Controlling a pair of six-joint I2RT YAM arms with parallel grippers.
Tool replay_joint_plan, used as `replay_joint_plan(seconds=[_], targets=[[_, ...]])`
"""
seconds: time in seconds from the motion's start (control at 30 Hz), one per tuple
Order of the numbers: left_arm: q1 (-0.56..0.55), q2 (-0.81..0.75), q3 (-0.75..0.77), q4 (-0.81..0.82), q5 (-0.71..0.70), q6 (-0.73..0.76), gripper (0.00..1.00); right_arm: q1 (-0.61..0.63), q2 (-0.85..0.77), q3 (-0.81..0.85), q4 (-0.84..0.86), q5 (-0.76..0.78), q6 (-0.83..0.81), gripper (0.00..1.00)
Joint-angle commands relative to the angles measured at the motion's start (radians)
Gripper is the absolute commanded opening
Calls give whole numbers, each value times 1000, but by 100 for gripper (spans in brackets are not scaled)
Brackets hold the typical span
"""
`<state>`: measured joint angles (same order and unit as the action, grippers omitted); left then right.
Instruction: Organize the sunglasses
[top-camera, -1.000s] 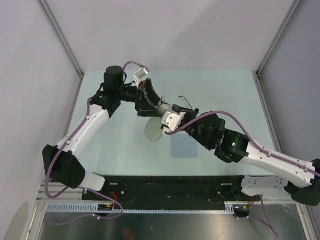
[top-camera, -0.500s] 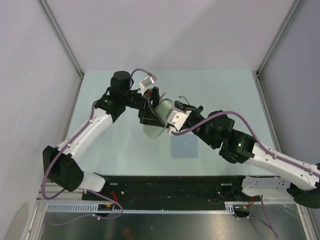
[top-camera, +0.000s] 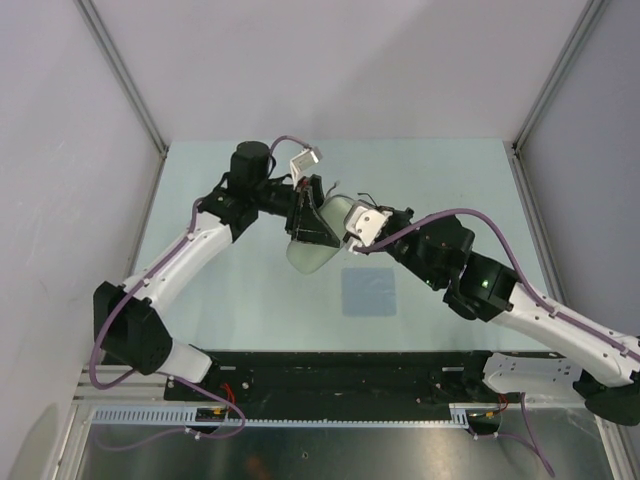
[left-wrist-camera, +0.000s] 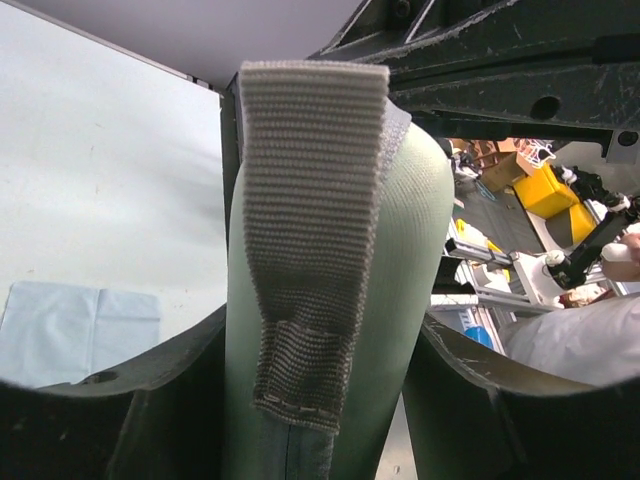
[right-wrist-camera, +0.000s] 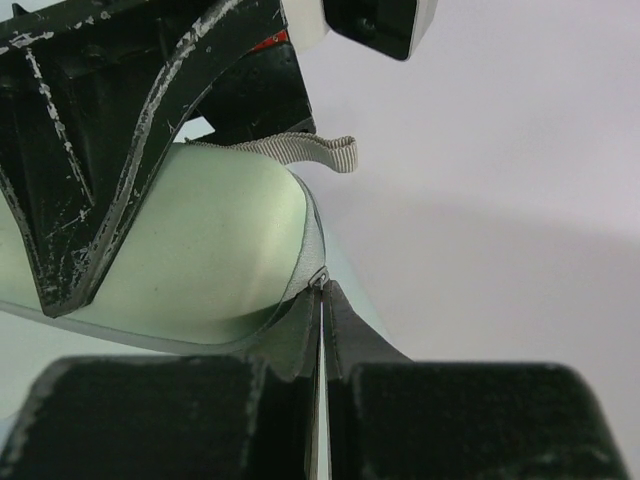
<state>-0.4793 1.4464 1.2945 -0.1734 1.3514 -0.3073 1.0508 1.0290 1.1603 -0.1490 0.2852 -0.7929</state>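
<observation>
Both arms have moved only slightly since a second ago, keeping the case (top-camera: 316, 252) about where it was, and the left gripper (top-camera: 310, 222) has narrowed around it. From its wrist view its fingers (left-wrist-camera: 120, 410) sit close on either side of the case, with the webbing tab (left-wrist-camera: 310, 200) facing the camera. Whether they are actually pressing on it yet, I can't tell. The right gripper (right-wrist-camera: 321, 295) is pinched fully shut on the grey seam at the case's edge, which looks like a zip.

As for progress, it looks early to me. The case appears closed, and nothing can be seen inside it. Of the sunglasses (top-camera: 364, 197), only a thin dark bit of frame shows, lying on the table just beyond the right wrist, outside the case. The light-blue cloth (top-camera: 368, 291) lies flat near the middle, untouched. Opening the case and putting the glasses in seem still to be done.
</observation>
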Motion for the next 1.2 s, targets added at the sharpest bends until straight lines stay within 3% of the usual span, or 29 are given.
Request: replay_joint_plan(seconds=[0.0,0.13,0.2,0.4,0.63,0.93,1.17], targets=[[13,11,45,17,-18,-29,62,-32,-40,44,-20,-61,69,0],[22,17,63,17,-57,-45,57,-48,-43,44,-44,-86,103,0],[25,23,69,18,-78,-64,49,-58,-43,44,-57,-104,124,0],[59,45,72,18,-117,-96,37,-74,-38,44,-103,-126,153,0],[97,42,78,20,-83,-98,38,-132,-52,44,-165,-142,172,0],[99,49,118,23,-113,-142,48,-127,-41,44,-196,-187,210,0],[99,55,143,32,-147,-193,49,-112,-1,41,-161,-248,253,0]])
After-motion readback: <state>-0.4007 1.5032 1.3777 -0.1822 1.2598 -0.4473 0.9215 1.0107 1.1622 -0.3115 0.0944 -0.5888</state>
